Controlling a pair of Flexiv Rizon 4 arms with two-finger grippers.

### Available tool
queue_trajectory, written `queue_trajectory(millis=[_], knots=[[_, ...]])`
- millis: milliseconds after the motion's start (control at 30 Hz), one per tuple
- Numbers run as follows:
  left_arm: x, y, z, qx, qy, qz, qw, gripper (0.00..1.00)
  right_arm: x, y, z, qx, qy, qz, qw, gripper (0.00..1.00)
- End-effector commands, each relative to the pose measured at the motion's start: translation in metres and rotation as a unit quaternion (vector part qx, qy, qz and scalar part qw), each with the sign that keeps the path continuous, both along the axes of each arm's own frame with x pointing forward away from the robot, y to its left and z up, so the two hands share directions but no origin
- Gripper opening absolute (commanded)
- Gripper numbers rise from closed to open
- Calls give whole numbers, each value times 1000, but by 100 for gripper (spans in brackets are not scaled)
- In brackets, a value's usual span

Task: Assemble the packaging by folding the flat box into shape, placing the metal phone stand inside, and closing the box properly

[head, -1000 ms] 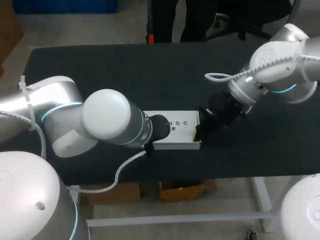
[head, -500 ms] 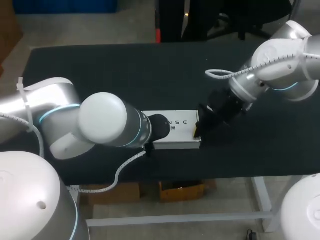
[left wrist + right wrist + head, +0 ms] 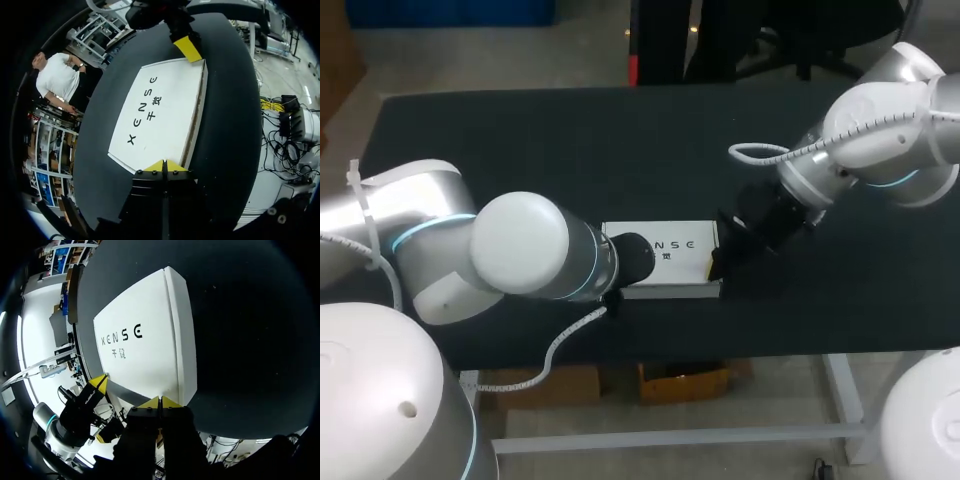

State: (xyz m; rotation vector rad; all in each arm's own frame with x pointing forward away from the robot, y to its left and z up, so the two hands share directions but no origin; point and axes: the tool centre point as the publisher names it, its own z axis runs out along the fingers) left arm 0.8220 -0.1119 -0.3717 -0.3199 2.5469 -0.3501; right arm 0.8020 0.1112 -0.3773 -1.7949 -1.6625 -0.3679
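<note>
A white box point(image 3: 672, 258) lies flat on the black worktop point(image 3: 570, 150), near the middle of its front edge. Its broad top face, with dark lettering, points up, and its lid is down.

The left arm point(image 3: 510, 255) comes in from the left and ends at the box's left end. In the left wrist view, the left gripper point(image 3: 164, 165) is clenched: its two yellow tips meet along a thin seam with nothing between them. They sit right at the near short edge of the box, though I cannot tell if they actually touch it.

The right arm point(image 3: 860, 130) comes in from the right and slants down to the box's right end. In the right wrist view, the right gripper point(image 3: 160, 402) is clenched the same way, tips together and gripping nothing. It sits at the near edge of the box, close to the corner where the top meets the short end wall.

Each wrist view also shows the other arm's yellow tip at the far end of the box. The box therefore lies lengthwise between the two grippers, one at each short end.
</note>
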Motion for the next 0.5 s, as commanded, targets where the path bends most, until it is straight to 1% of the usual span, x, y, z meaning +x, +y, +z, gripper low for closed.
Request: queue_trajectory(millis=[33,133,167,333,467,500], knots=[[5,-4,-9,-1,1,1,1000,0,7,3,-9,4,12,5,1000,0],[4,-2,-6,-3,-1,3,1000,0,7,3,-9,5,12,5,1000,0],[1,0,3,-8,-9,5,1000,0,6,0,-1,8,3,3,1000,0],[-9,-2,30,-12,-29,9,999,0,3,-11,28,14,-32,-5,999,0],[-24,-4,47,-7,-30,19,999,0,2,-24,50,20,-67,-10,998,0],[-28,-5,51,-6,-27,21,999,16,2,-28,55,22,-78,-10,997,0]])
